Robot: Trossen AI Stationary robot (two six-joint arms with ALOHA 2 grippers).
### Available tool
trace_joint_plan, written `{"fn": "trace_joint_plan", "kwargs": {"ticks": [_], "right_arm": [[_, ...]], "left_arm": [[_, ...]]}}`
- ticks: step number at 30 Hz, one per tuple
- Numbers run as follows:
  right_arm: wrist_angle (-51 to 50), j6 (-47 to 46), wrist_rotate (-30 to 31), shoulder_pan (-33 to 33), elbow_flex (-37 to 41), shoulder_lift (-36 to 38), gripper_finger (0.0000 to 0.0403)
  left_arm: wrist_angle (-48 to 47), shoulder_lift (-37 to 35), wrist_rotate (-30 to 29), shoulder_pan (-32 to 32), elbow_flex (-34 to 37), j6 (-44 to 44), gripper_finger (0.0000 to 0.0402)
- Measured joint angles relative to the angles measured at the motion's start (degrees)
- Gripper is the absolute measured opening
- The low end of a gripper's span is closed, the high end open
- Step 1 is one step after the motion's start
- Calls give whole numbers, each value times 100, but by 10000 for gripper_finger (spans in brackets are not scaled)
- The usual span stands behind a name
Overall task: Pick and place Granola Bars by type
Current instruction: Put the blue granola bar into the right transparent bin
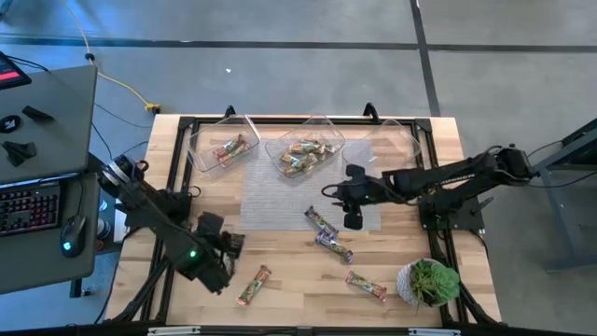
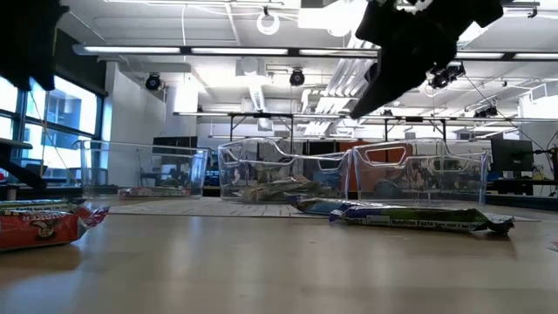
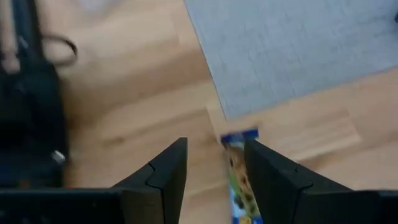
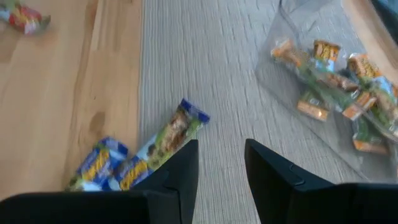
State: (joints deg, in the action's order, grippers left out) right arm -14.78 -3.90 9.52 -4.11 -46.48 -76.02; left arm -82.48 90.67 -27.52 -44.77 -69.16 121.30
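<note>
High view: two purple bars (image 1: 320, 220) lie at the grey mat's (image 1: 270, 196) near edge, under the right end effector (image 1: 353, 220).
Its fingers are spread and empty. Best to drop squarely over one bar, closing across its narrow width. The left end effector (image 1: 227, 245), also spread, hovers over the tabletop (image 1: 298, 289) near a red bar (image 1: 254, 285).

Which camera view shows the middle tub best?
The high view: the whole middle tub and its bars show from above. The low view shows it only side-on, its bars seen through the clear wall; the right wrist view shows part; the left wrist view shows none.
</note>
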Motion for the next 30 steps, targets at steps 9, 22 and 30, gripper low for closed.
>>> {"fn": "trace_joint_plan", "kwargs": {"ticks": [9, 22, 30], "right_arm": [[628, -16, -1, -14, 335, -3, 114], [695, -14, -131, -14, 356, -5, 114], [760, 13, -133, -14, 356, -7, 114]], "left_arm": [[2716, 33, 180, -99, 582, -660, 154], [3709, 35, 408, -96, 800, -2019, 154], [3543, 35, 401, 250, 800, -1910, 154]]}}
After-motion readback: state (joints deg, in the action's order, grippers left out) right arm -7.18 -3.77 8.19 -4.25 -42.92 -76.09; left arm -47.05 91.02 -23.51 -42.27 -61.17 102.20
